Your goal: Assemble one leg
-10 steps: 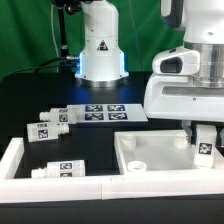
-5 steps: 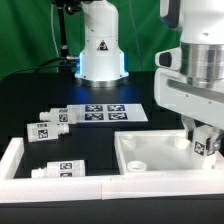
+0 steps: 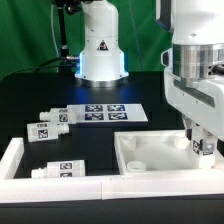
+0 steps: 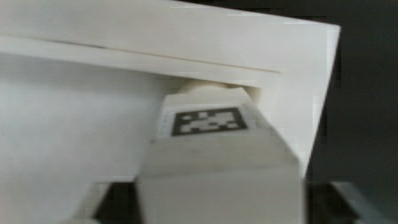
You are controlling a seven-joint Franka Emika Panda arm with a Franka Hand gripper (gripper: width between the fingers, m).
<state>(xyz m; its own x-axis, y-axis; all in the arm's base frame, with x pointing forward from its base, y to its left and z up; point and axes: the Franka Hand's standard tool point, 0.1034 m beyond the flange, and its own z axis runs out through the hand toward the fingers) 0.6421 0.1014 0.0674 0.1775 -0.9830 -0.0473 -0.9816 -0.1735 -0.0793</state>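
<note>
**Leg held over the panel's corner**

The gripper (image 3: pixel 204 146) is clamped on a leg (image 3: pixel 205 147), a stubby white plastic peg with a black-and-white square tag on its face. In the exterior view it hangs at the panel's (image 3: pixel 150 160) corner toward that view's right, low against the raised rim. The wrist view shows the same leg (image 4: pixel 221 150) running out between the two dark fingers (image 4: pixel 116 200), its tagged face flat and squared off, its far end at the panel's inner corner (image 4: pixel 107 110), where two walls meet. Whether the end touches the floor of the panel cannot be told.

The panel is a large white square tray, smooth and matt, with a low wall all round and small round bosses (image 3: pixel 137 163) in the corners on the exterior view's left.

Three more legs lie loose on the table (image 3: pixel 30 95): two (image 3: pixel 48 125) close together near the marker board (image 3: pixel 104 112), and one (image 3: pixel 60 169) lying on its side nearer the camera. A thick white rail (image 3: pixel 40 185) runs along the front edge and up the exterior view's left side.

The table is covered in flat black cloth or sheet. Behind it stands the arm's white glossy base (image 3: pixel 100 50), with a blue glow at its foot, and a green backdrop (image 3: pixel 30 30) fills the rear.
</note>
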